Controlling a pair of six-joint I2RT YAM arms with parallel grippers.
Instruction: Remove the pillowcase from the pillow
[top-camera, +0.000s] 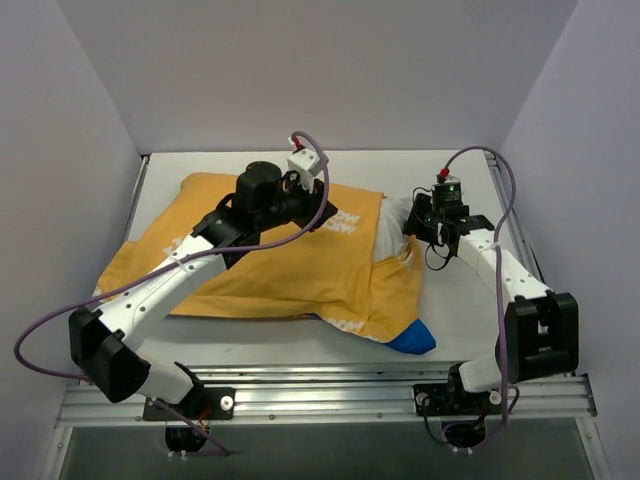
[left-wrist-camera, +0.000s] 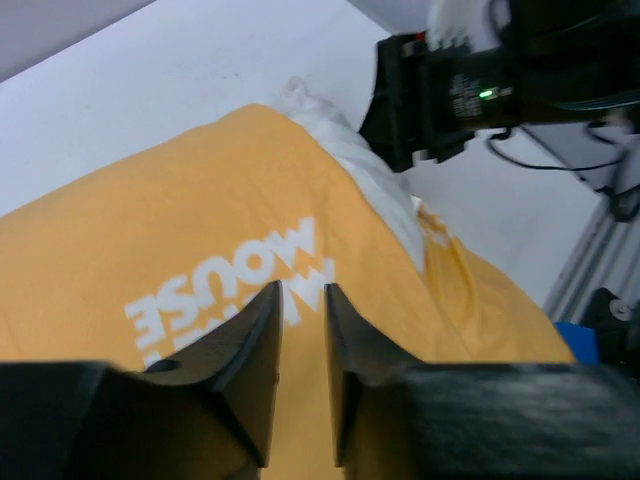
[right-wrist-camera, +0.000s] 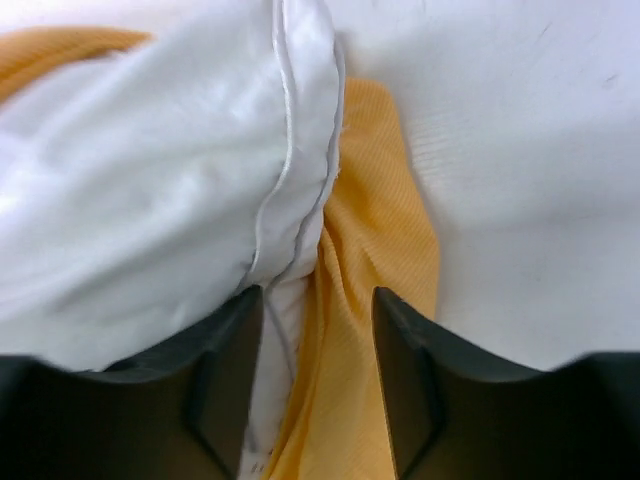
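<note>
L tool (left-wrist-camera: 302, 292) stretched over pillowcase (top-camera: 270, 270), barely parted; R tool (right-wrist-camera: 318, 295) open astride pillow (right-wrist-camera: 150, 180) edge; pillowcase lies left-right, mouth rightwards.

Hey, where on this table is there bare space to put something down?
Bare white table runs between the yellow-orange fabric pillowcase and the near metal rail, and along the back wall. It's crowded at right, where the plump white pillow meets the right end effector.

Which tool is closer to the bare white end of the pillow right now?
Right. The right tool is at the exposed end of the pillow, straddling its seam. The left tool hovers over the white lettering on the orange pillowcase, farther from that end.
</note>
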